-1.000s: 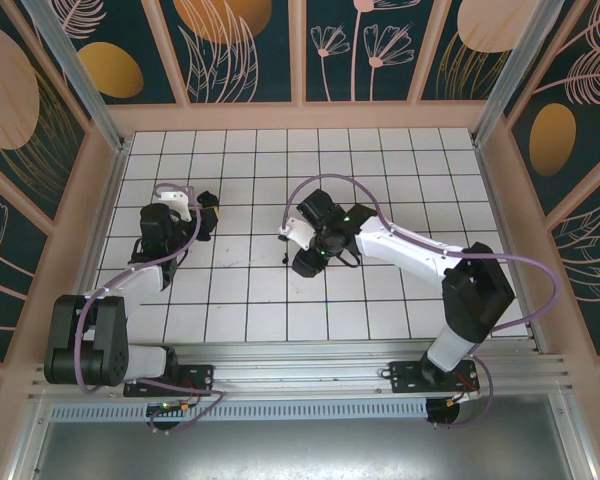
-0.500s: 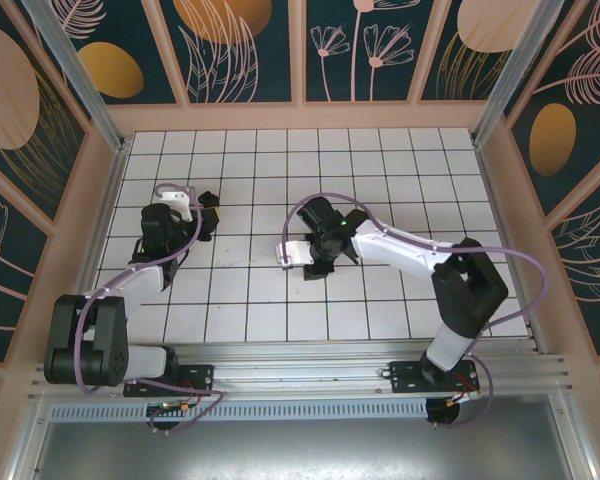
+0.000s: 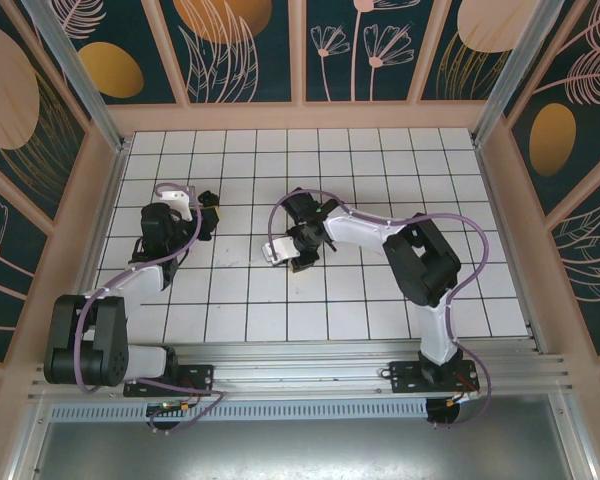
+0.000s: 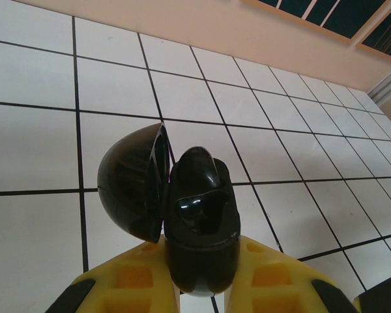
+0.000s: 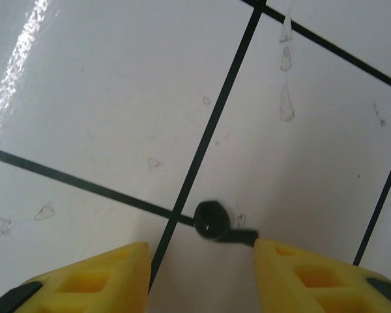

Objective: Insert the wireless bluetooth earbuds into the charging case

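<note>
The white tiled tabletop (image 3: 380, 160) is carrying everything. On its left side, the left end effector (image 4: 202, 277) is clamping the base of the black charging case (image 4: 199, 218), with its jaws pressed tight against the sides. It is holding the case with the lid (image 4: 130, 189) hanging open to one side, probably so the opening is being kept steady and reachable for loading. Near the middle, well apart from the case, the right end effector (image 5: 201, 253) is pointing down at the tiles, partly open and gripping nothing. Its yellow fingers (image 5: 98, 274) are straddling a black earbud (image 5: 213, 223) that is lying on a grid line, clear of both pads. That placement is suggesting a pinch being lined up.
</note>
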`<state>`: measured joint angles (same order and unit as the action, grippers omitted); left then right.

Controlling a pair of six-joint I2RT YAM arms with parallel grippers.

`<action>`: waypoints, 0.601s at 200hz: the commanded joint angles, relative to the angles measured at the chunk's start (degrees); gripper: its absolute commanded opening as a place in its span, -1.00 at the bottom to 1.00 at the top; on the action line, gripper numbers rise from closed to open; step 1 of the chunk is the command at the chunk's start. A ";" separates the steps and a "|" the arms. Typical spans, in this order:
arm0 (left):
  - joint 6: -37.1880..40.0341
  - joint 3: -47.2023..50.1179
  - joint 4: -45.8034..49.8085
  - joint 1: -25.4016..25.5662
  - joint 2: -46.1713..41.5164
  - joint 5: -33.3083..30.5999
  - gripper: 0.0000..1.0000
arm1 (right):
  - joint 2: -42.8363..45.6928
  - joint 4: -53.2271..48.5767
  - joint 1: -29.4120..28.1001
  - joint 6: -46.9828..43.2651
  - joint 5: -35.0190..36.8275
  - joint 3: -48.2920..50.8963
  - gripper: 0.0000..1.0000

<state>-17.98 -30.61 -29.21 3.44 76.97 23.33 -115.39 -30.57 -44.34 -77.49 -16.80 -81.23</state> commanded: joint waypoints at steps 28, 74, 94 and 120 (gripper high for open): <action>1.37 -1.31 0.55 0.39 0.31 -0.32 -0.98 | -4.57 -1.32 0.28 -1.69 -4.02 -4.64 -0.07; 1.61 -1.39 0.74 0.40 0.47 -0.43 -0.98 | -8.29 -4.97 1.31 -1.43 -5.00 -9.18 -0.09; 1.95 -1.56 1.09 0.40 0.40 -0.74 -0.98 | -9.62 -8.10 1.71 -1.54 -4.79 -11.11 -0.09; 1.99 -1.46 1.17 0.41 0.40 -0.84 -0.98 | -10.88 -11.26 2.29 -0.97 -3.46 -12.41 -0.11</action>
<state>-17.19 -30.68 -28.27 3.44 77.10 23.09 -124.20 -35.70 -42.83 -78.13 -20.16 -91.22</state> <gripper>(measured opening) 0.159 0.450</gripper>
